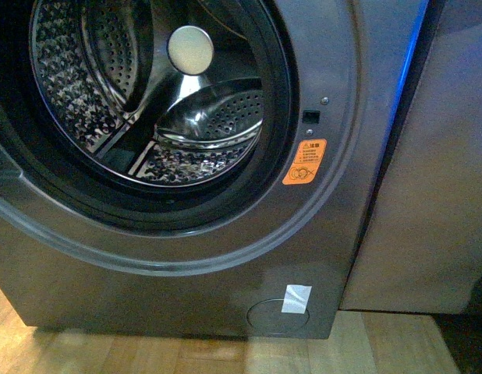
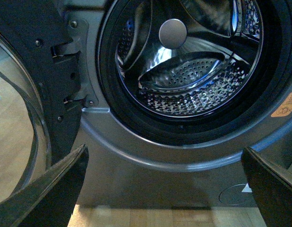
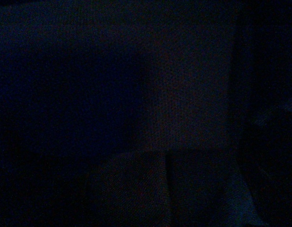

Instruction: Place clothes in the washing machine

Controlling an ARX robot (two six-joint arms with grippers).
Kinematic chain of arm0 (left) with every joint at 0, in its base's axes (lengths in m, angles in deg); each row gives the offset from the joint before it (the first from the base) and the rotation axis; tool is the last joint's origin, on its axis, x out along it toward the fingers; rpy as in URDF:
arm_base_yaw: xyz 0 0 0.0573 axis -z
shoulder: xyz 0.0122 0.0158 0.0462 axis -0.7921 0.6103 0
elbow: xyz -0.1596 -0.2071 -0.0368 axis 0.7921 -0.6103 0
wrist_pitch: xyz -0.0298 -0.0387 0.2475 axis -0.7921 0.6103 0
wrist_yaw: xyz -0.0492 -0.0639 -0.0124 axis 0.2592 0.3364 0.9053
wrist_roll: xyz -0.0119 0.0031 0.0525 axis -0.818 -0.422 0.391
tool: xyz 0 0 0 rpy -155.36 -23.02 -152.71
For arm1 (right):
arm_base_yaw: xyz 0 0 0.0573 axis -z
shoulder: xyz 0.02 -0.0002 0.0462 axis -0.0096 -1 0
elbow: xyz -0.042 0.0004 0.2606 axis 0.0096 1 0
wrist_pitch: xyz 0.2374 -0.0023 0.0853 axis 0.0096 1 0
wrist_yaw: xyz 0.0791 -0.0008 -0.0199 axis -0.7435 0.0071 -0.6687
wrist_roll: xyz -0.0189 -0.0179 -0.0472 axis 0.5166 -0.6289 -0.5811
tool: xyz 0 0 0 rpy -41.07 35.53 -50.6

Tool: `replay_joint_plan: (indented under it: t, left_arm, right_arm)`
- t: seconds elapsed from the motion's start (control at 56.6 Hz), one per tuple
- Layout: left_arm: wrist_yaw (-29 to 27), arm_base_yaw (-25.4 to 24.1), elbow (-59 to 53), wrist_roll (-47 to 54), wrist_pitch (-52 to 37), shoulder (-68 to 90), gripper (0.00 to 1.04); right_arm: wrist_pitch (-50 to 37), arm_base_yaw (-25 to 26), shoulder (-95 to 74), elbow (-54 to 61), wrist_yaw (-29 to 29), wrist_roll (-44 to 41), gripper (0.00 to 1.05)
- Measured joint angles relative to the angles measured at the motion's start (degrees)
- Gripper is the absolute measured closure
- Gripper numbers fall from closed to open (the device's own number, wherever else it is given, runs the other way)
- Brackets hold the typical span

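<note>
Left gripper [image 2: 163, 148] spread wide, empty, facing washing machine [image 2: 117, 179] drum [image 2: 193, 90] straight ahead. No sight of clothes. Right wrist view dark; cannot tell right gripper state.

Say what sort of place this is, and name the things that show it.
Probably a laundry corner, though I cannot tell whether it is in a home or a lab. A front-loading washer stands with its door open and its steel drum showing, on a wood floor beside a plain panel.
</note>
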Motion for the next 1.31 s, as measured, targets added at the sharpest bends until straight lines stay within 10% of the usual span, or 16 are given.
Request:
replay_joint_plan:
  t: [0.689,1.308]
  left_arm:
    - [0.0,0.0,0.0,0.0,0.0,0.0,0.07]
    - [0.0,0.0,0.0,0.0,0.0,0.0,0.07]
  right_arm:
    - [-0.7,0.8,-7.8,-4.2,-0.4,2.8,0.07]
    - [-9.5,2.2,11.5,11.3,-6.2,12.2,1.01]
